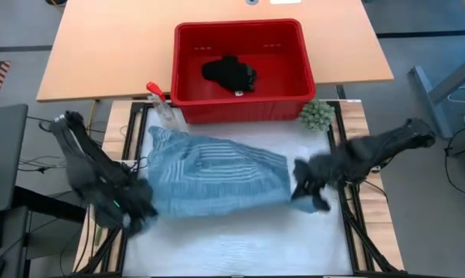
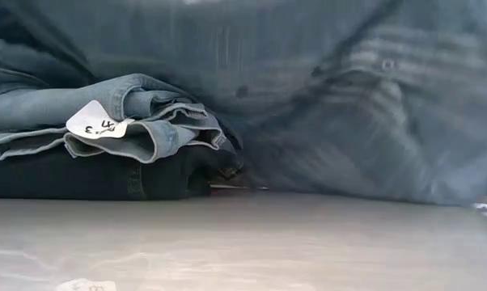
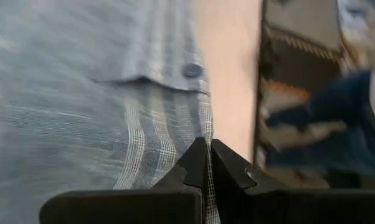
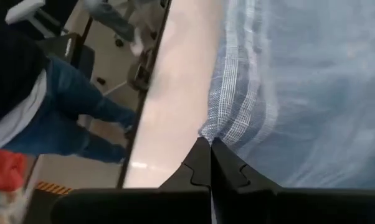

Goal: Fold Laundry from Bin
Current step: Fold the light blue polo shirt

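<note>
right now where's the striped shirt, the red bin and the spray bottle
striped shirt [image 1: 217,174]: high view, middle of the cloth
red bin [image 1: 240,28]: high view, far rim
spray bottle [image 1: 154,89]: high view, red trigger

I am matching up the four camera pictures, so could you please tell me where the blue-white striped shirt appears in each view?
High view: the striped shirt is stretched across the table between both grippers, below the red bin.
Low view: it fills the upper right, behind the folded jeans.
Left wrist view: on the left, its edge in the shut left gripper.
Right wrist view: on the right, its edge in the shut right gripper.
Shared landmark: the shirt's stripes.
</note>
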You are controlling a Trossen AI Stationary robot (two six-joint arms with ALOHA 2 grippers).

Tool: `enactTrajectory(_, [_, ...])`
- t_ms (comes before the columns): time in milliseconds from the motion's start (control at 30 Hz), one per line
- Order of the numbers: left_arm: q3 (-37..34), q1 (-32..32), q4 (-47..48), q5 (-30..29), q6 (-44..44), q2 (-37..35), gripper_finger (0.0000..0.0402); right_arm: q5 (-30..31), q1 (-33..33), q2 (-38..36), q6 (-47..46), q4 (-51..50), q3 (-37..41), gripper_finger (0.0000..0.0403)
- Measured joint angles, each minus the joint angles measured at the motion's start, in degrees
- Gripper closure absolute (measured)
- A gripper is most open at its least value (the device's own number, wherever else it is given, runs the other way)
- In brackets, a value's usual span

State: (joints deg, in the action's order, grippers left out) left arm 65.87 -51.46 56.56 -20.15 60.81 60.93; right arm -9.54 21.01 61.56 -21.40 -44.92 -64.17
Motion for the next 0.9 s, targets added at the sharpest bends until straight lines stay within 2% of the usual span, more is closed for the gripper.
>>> enactTrajectory(100, [-4.92, -0.56, -11.27, 8.26, 2.55, 6.93, 0.0401, 3.31, 8.64, 2.82, -8.97, 10.59, 7.19, 0.0386])
enactTrajectory(233, [-5.88, -2.21, -17.62, 16.92, 4.92, 16.55, 0.0401, 5.35, 15.84, 8.9, -16.68, 18.15, 11.07, 0.0386])
enactTrajectory(433, [-5.05, -2.57, -20.48, 30.28, 5.66, 26.51, 0.0402, 5.17, 18.34, 18.68, -19.9, 19.76, 11.18, 0.0386])
enactTrajectory(500, [-5.05, -2.97, -20.42, 33.08, 5.62, 28.34, 0.0402, 4.11, 18.19, 20.97, -20.67, 20.98, 11.15, 0.0386])
enactTrajectory(600, [-5.05, -3.32, -19.76, 33.91, 6.03, 29.17, 0.0402, 2.81, 17.73, 22.85, -20.95, 20.59, 10.18, 0.0379])
enactTrajectory(700, [-5.05, -3.25, -18.12, 33.86, 6.39, 28.21, 0.0402, 2.73, 17.4, 22.96, -17.91, 14.27, 7.27, 0.0376])
enactTrajectory(767, [-4.97, -2.54, -17.74, 32.82, 6.2, 25.86, 0.0401, 2.67, 16.27, 22.01, -13.39, 5.82, 4.54, 0.0384])
enactTrajectory(833, [-3.79, -1.66, -15.33, 28.5, 4.95, 22.66, 0.0402, 3.53, 14.21, 20.23, -8.57, -5.09, 1.74, 0.0386])
enactTrajectory(900, [-1.49, -0.15, -9.38, 22.92, 3.21, 18.7, 0.0402, 7.12, 11.21, 18.07, -4.45, -15.34, -1.14, 0.0386])
